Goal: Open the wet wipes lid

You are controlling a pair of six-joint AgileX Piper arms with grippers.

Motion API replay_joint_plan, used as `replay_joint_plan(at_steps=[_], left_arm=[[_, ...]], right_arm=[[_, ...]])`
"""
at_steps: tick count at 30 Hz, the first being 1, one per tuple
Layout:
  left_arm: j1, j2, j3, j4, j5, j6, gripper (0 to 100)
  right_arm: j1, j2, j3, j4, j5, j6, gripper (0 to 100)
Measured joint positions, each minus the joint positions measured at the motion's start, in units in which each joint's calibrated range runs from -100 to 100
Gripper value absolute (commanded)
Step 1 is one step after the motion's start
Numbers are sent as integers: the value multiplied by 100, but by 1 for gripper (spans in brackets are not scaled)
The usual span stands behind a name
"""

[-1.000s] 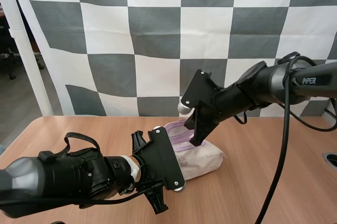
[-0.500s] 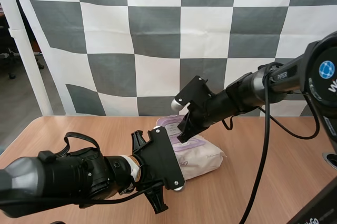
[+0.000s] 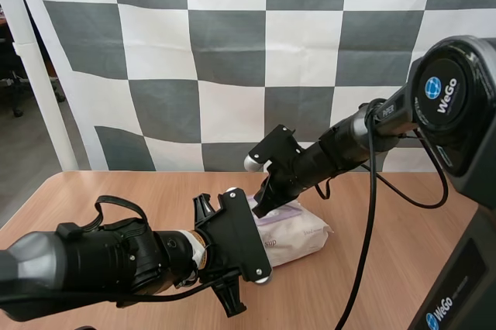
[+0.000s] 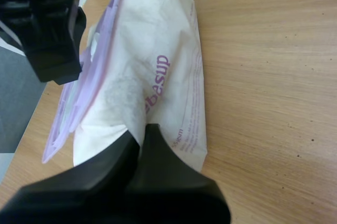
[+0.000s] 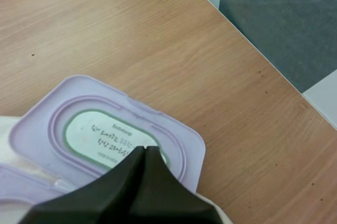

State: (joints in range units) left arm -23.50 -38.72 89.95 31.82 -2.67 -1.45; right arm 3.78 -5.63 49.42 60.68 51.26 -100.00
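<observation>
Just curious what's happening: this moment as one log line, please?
left gripper: shut, tip at pack | right gripper: shut, tip at lid | lid: raised off pack

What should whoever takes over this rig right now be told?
Left gripper: jaws closed, seemingly pinching the near end of the pack of wet wipes, which lies on the table.
Right gripper: jaws closed on nothing, tip at the labelled face of the lid.
Done: the lid looks lifted off the pack's top.
Left: check that it is fully open, then back both arms away.
</observation>
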Motion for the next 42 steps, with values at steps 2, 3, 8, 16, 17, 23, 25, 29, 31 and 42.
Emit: replay_joint_plan(at_steps=[2, 3, 8, 16, 17, 23, 25, 29, 31, 42], left_arm=[[0, 0, 0, 0, 0, 0, 0], [0, 0, 0, 0, 0, 0, 0], [0, 0, 0, 44, 39, 14, 3], [0, 0, 0, 166, -27, 5, 77], [0, 0, 0, 166, -27, 5, 83], [0, -264, -180, 175, 365, 5, 97], [0, -322, -199, 190, 423, 5, 97], [0, -366, -213, 189, 495, 5, 97], [0, -427, -228, 189, 536, 26, 97], [0, -1491, -734, 166, 1692, 129, 94]], right_arm=[[-10, -195, 0, -23, -89, 0, 0], [-10, -388, 0, -33, -214, 0, 0], [-10, -1358, 0, -560, -652, 104, 0], [-10, -2876, 0, -1916, -17, 1193, 0], [-10, -3035, 0, -2092, 88, 1287, 0], [-10, -4067, 0, -2986, 689, 2121, 16], [-10, -4186, 0, -3091, 765, 2190, 21], [-10, -4306, 0, -3202, 833, 2281, 22], [-10, -4397, 0, -3273, 887, 2341, 22], [-10, -6059, 0, -4755, 1377, 3650, 22]])
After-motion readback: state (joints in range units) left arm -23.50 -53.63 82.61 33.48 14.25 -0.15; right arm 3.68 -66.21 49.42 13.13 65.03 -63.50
